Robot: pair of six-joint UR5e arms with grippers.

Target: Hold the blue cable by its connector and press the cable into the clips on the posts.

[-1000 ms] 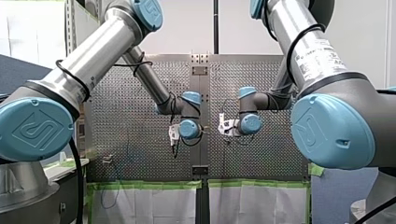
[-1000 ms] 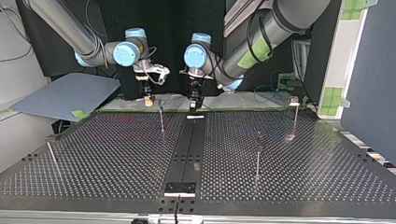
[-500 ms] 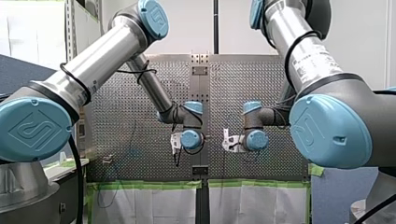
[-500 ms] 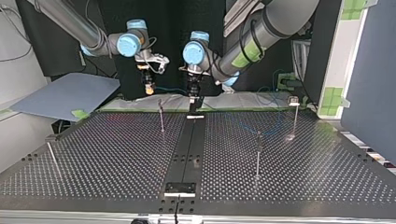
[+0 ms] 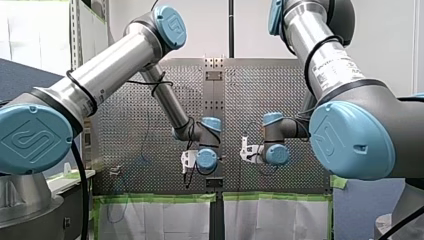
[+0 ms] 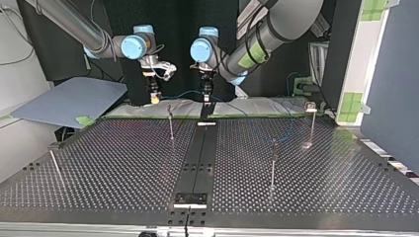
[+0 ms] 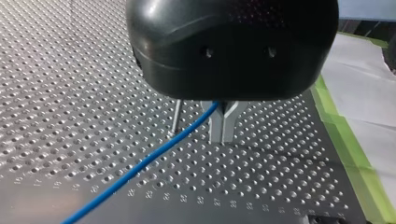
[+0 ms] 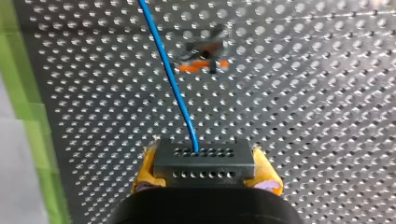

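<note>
one blue cable, one connector, two sets of jaws. my right jaws were clenched on the dark connector, which sat between the yellow pads with its two rows of small holes showing. the cable left the connector's top and ran straight ahead of those jaws, past one clip with an orange part, too blurred to read further.

my left jaws were closed on the cable itself. the two metal fingers met in a narrow v with the blue line caught in it, and the rest trailed away below and to one side of them over the bench. a thin metal rod stood just beside those fingers; i could not tell whether it was a post. the black housing hid where the fingers began.

in the top view i counted four thin posts. the nearest post stood low between my two sets of jaws, and the other three were well apart from them. the cable's run between the jaws was thin and hard to trace there.
</note>
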